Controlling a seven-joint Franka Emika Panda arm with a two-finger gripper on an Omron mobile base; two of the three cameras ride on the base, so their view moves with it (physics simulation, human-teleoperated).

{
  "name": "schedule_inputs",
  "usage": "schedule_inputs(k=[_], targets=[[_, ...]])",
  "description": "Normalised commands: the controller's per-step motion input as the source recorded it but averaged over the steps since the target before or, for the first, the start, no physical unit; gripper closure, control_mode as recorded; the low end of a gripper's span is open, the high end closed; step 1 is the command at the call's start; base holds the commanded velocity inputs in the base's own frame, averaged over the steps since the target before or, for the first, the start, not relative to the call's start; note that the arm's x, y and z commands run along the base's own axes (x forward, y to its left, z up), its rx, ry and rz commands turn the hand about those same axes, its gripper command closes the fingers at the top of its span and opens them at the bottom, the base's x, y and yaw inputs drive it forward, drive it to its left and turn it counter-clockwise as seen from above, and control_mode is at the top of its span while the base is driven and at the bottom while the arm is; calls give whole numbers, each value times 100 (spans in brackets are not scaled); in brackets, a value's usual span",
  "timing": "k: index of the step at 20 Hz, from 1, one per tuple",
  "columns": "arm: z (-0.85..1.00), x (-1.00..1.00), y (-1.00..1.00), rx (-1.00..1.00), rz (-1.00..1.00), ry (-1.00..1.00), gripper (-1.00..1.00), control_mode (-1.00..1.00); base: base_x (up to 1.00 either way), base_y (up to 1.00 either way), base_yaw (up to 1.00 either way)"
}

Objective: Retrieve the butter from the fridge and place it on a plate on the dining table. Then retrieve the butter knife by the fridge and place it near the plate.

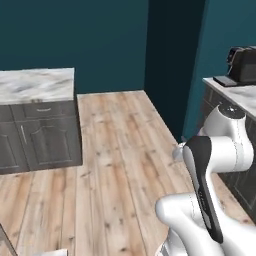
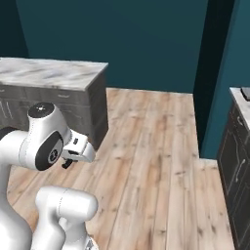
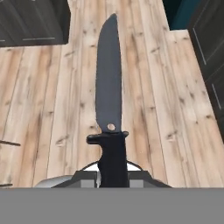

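The butter knife (image 3: pixel 109 78) is all black, and its blade points away from the hand over a wooden floor (image 3: pixel 52 96). My gripper (image 3: pixel 113 175) is shut on the knife's handle. In the right base view the hand (image 2: pixel 78 149) sits low beside the arm, in mid-air above the floor. The butter, the plate and the fridge are out of view. A marble-topped counter (image 1: pixel 37 85) (image 2: pixel 49 73) with dark grey cabinet fronts stands to the left. I cannot tell whether it is the dining table.
A second counter (image 1: pixel 235 95) with dark cabinets (image 2: pixel 237 166) runs along the right and carries a black coffee machine (image 1: pixel 242 65). Teal walls (image 2: pixel 122 39) close the back. Open wooden floor (image 1: pixel 115 150) lies between the two counters.
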Motion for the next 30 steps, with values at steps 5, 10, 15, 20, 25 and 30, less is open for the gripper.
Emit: schedule_inputs(k=[5, 10, 15, 20, 25, 30], targets=[[0, 0, 0, 0, 0, 0, 100, 100, 100, -30, 0], [0, 0, 0, 0, 0, 0, 100, 100, 100, -20, 0], [0, 0, 0, 0, 0, 0, 100, 100, 100, -18, 0], [0, 0, 0, 0, 0, 0, 100, 100, 100, -16, 0], [0, 0, 0, 0, 0, 0, 100, 100, 100, -16, 0], [0, 0, 0, 0, 0, 0, 100, 100, 100, -14, 0]])
